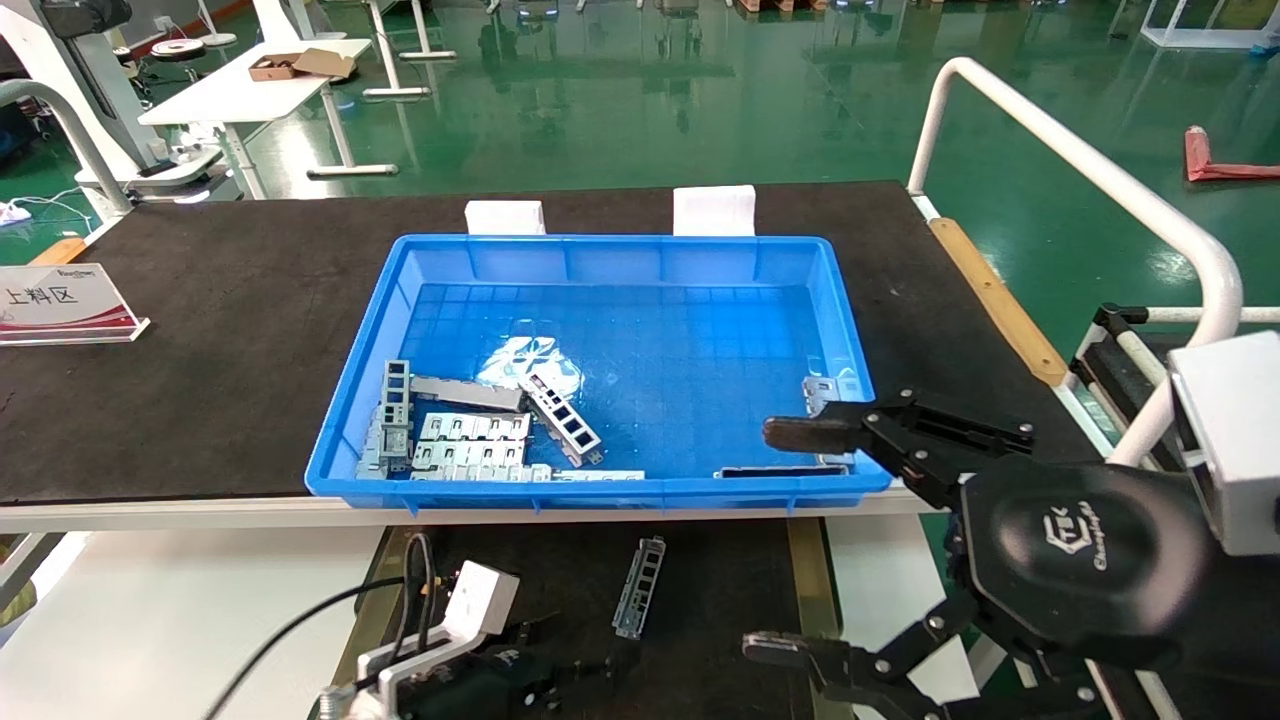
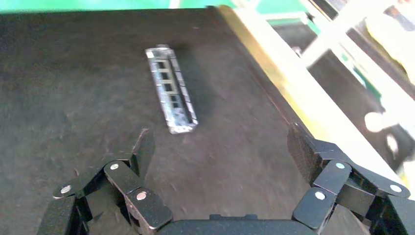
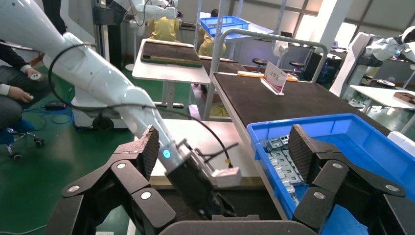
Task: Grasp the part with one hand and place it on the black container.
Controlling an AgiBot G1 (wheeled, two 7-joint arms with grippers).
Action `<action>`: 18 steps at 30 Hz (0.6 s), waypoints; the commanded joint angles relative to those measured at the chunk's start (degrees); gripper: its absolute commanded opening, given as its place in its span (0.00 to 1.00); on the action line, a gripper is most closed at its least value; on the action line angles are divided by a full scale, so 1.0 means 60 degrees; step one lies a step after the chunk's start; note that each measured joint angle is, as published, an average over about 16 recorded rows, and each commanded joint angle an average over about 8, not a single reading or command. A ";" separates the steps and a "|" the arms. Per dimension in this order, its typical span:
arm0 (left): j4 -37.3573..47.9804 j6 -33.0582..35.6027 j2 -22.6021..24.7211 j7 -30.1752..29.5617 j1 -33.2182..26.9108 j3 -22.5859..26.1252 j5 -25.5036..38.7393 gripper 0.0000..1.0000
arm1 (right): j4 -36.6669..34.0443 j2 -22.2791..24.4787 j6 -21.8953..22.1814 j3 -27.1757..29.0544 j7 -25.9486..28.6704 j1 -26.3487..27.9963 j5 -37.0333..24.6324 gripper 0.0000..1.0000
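Silver slotted part (image 1: pixel 639 587) flat on black container (image 1: pixel 720 600), ungripped

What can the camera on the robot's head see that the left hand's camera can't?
Of the two, only the head view shows the blue bin with its pile of silver pieces, and the open right gripper near the bin's corner. Only the left wrist view shows the left gripper open, with both fingers spread. Both show the part lying on the black container.
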 commanded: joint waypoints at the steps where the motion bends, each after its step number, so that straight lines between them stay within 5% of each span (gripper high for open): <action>1: -0.0323 0.0456 -0.0375 0.0270 -0.0004 -0.0104 0.0040 1.00 | 0.0000 0.0000 0.0000 0.0000 0.0000 0.0000 0.0000 1.00; 18: -0.0776 0.4163 -0.2136 0.3139 0.0150 -0.1749 -0.1554 1.00 | 0.0000 0.0002 0.0002 -0.0004 -0.0002 0.0001 0.0003 1.00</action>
